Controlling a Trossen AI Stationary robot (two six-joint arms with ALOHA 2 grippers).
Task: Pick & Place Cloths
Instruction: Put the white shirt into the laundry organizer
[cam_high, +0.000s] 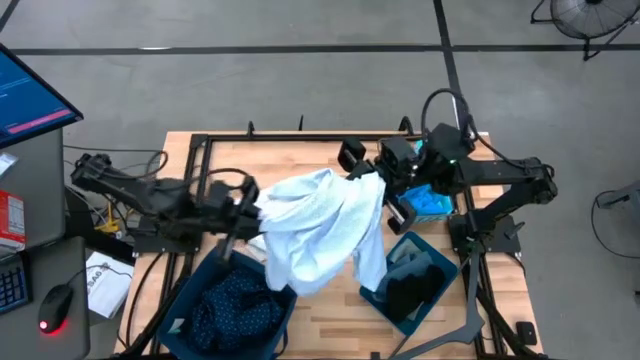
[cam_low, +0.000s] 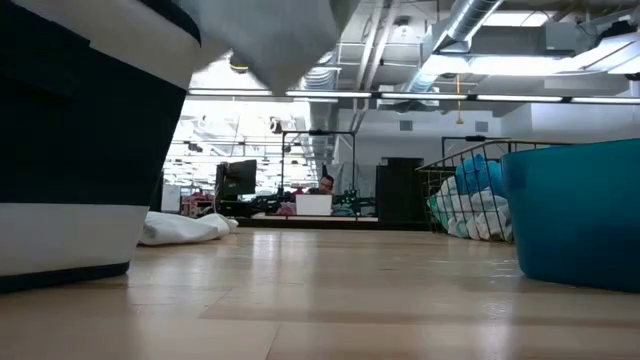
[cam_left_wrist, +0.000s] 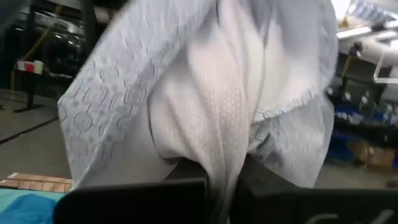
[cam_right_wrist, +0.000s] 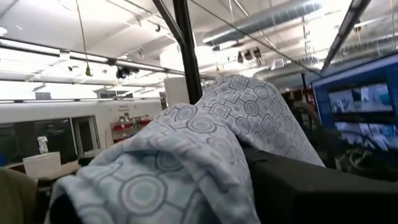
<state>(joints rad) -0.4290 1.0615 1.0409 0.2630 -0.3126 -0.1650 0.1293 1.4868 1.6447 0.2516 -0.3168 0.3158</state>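
One pale blue cloth hangs stretched above the table centre, held between two claws: the left claw at nine o'clock and the right claw at two o'clock, both clamped on its fabric. A dark blue bin and a teal bin sit below.

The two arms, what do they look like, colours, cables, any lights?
Both arms are black, made of boxy jointed segments. The left arm trails thin black cables near its base. The right arm carries a black cable loop above its wrist and a small green light there. The fingers are dark, flat and blocky.
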